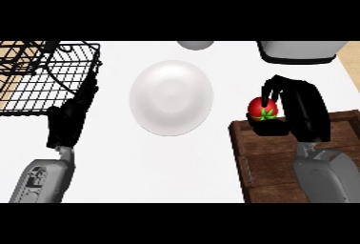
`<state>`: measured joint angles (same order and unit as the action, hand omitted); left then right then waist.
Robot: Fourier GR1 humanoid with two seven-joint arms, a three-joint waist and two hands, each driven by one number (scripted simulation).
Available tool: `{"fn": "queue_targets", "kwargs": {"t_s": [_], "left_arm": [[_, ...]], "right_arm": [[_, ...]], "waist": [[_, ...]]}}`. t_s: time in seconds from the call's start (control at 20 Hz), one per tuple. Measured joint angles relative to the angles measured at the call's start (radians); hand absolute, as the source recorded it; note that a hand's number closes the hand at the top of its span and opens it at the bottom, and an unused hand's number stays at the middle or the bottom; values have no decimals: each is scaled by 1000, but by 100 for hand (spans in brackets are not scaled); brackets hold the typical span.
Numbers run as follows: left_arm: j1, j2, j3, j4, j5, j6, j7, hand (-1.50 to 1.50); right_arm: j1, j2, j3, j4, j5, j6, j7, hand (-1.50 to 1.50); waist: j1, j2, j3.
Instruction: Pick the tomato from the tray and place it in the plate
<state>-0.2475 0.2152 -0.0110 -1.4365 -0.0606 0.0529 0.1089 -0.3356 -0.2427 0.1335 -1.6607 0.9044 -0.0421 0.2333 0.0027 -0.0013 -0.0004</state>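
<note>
**Head view: tomato held at the tray's far corner, plate waiting to the left**

Right hand arches over the tomato, with the fingers curled down its far side and the palm behind it, so I read the hand as closed on the fruit. The tomato is at the far-left corner of the brown tray. The hand's black thumb beneath it suggests it is lifted off the tray, though I cannot confirm this. The white plate lies on the counter to the left, apart from the tray. The left hand rests open, fingers straight, just beside the wire rack.

I judge the step in hand to be the carry to the plate. To do it well, I would first raise the tomato clear of the tray's rim, then move it left on a level path without changing the curl of the fingers. I would stop over the plate's centre, not its sloping edge, because a round fruit is likely to roll. Since the hand hides much of the tomato from me, I would watch its shadow on the plate and lower until the two nearly meet before opening the fingers
</note>
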Motion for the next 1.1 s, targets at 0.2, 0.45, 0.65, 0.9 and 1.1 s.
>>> {"fn": "queue_targets", "kwargs": {"t_s": [0.2,0.45,0.65,0.9,1.1], "left_arm": [[-2,-6,-2,-16,-5,-3,19,0],[3,-13,0,-23,-12,-3,17,0],[-12,-13,9,17,-16,-14,-5,0],[-30,-18,11,27,-15,-24,-8,0],[-48,-37,-3,50,-33,-15,-18,0]], "right_arm": [[-90,79,32,47,-17,35,30,150],[-252,185,59,231,-25,9,89,150],[-361,221,86,416,-69,-69,75,150],[-498,236,153,690,-96,-179,71,150],[-600,240,235,869,-109,-228,126,150]], "waist": [[4,1,0],[12,3,0],[17,6,0],[31,9,0],[45,13,0]]}}
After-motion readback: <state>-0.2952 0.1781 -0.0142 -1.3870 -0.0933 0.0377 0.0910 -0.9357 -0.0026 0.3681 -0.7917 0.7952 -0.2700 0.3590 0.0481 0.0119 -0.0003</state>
